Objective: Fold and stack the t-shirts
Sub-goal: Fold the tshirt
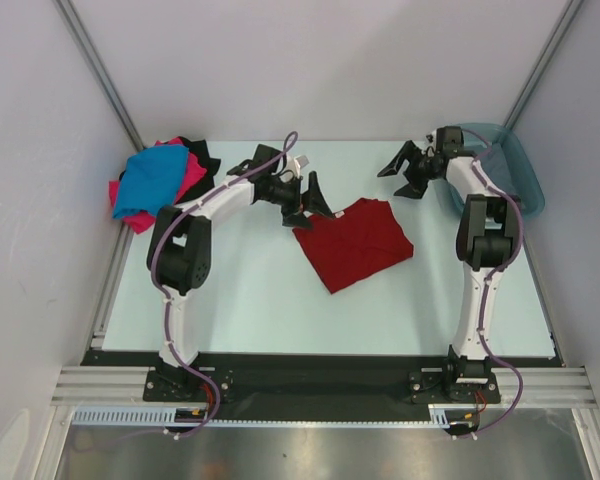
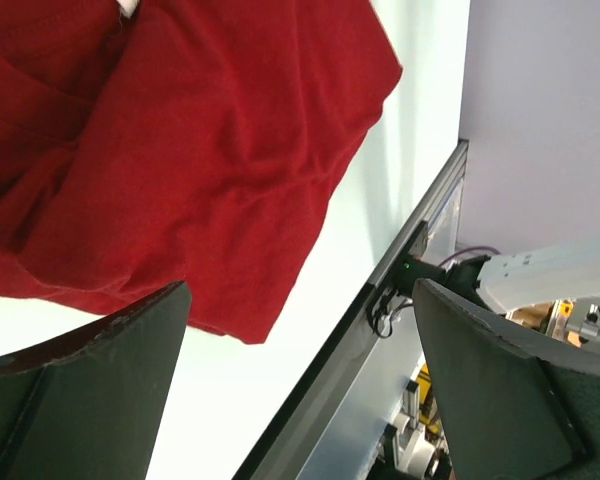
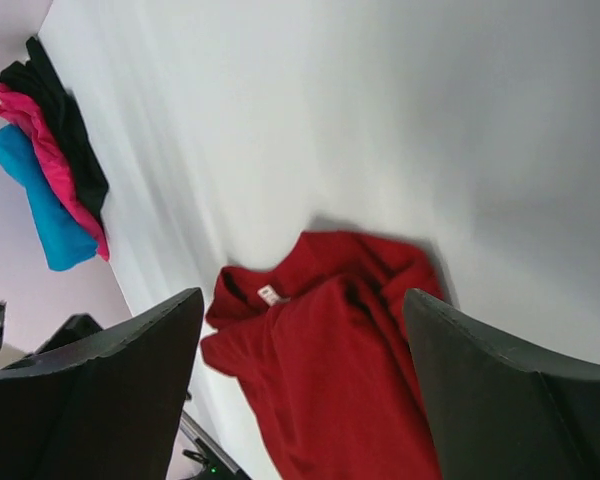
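Though teal tub (image 1: 525, 185) stands far right, dark red t-shirt (image 1: 360, 240) lies outside.

The red shirt (image 1: 355, 243) lies in the middle of the table (image 1: 250, 320). The near part of the table is bare, so there is room to pass. The pile of shirts (image 1: 158, 182) fills the far left corner. The blue tub (image 1: 520, 175) fills the far right. A wall (image 1: 40, 220) stands close on each side.
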Available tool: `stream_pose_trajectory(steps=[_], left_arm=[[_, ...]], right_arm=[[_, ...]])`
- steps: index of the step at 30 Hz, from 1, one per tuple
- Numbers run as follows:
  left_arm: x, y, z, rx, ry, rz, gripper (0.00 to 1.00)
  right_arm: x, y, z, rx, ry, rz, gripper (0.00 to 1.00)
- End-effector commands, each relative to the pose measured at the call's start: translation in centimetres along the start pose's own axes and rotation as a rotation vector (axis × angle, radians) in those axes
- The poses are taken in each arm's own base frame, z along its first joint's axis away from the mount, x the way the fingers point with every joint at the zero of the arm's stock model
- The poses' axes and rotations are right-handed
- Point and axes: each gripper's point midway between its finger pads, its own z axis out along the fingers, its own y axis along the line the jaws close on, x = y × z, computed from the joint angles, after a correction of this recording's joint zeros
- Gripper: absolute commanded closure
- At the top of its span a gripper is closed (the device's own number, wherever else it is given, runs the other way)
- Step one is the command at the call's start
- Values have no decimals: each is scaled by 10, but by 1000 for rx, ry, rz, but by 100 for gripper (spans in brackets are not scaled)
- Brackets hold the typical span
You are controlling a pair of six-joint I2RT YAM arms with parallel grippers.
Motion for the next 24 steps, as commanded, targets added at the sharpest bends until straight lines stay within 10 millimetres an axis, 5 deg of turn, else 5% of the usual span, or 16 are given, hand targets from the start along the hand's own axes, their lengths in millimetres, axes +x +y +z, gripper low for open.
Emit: stream_pose_trajectory(steps=[1, 6, 10, 16, 24], left_arm=[[-22, -41, -20, 30, -103, 73, 0], [-27, -43, -9, 48, -90, 58, 0], [-32, -35, -8, -8, -117, 54, 0], [-39, -37, -10, -37, -118, 54, 0], [-38, -38, -14, -42, -117, 55, 0]], right_arm=[[-20, 52, -63, -17, -109, -130, 13], [-10, 42, -85, 59, -121, -123, 13], [-9, 5, -89, 248, -138, -122, 13], [15, -44, -63, 352, -15, -94, 14], [35, -73, -40, 399, 63, -90, 14]])
